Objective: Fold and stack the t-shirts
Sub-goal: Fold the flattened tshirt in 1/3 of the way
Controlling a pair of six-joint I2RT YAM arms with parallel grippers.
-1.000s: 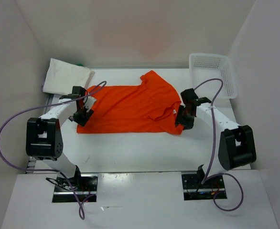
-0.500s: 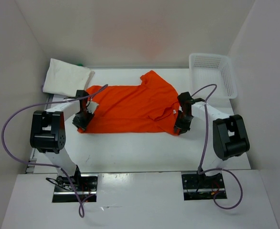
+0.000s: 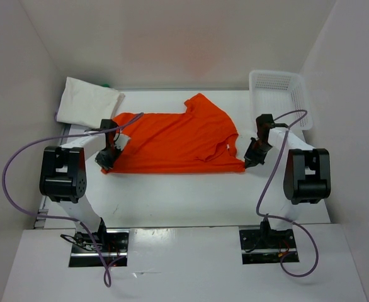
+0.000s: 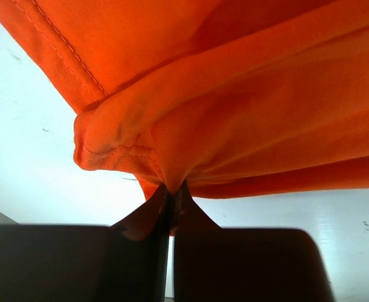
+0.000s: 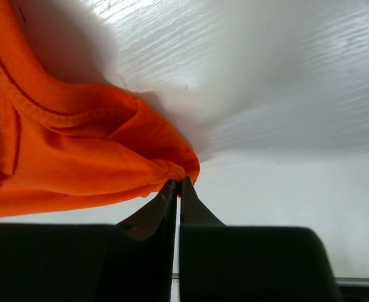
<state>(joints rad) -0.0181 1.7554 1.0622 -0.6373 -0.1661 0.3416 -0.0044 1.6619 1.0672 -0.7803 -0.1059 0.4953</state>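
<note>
Between the two arms: orange-red t-shirt [image 3: 172, 141] flat on the counter [image 3: 172, 195]; long axis runs from one pair of fingers to the other;
Left fingers [image 4: 148, 217]: clenched on its near corner; cloth lies ahead and rightward;
Right fingers [image 5: 154, 212]: clenched on the opposite near corner; cloth lies ahead and leftward;
Nearer arm: neither; each holds one end

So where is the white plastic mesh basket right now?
The white plastic mesh basket sits far right in the overhead view, beyond the right gripper, right of the orange-red t-shirt.

Robot lab, white-walled enclosure [image 3: 184, 44]
</note>
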